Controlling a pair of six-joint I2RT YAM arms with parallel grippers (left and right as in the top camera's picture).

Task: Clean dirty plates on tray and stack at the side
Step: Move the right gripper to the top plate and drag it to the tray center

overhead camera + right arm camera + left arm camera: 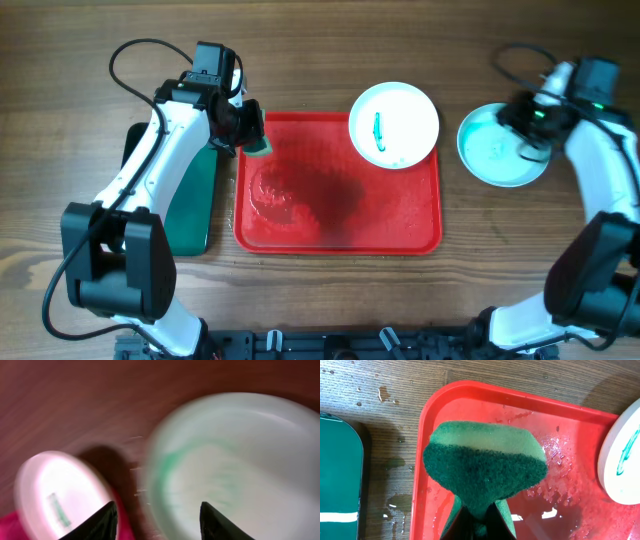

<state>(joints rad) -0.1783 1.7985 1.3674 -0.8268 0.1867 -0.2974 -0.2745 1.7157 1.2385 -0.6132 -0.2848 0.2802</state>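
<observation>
While on wet tray (338,249), plate (402,112) bears teal streak.
Left gripper (478,524) jaws pinch sponge (485,465) — right gripper (159,521) jaws spread.

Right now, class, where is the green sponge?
In the overhead view the sponge is over the red tray's far left corner, pinched in the left gripper, just right of the dark green tray.

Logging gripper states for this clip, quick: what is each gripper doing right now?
Left gripper: shut on the green sponge above the red tray.
Right gripper: open, holding nothing, above the smeared plate.
</observation>
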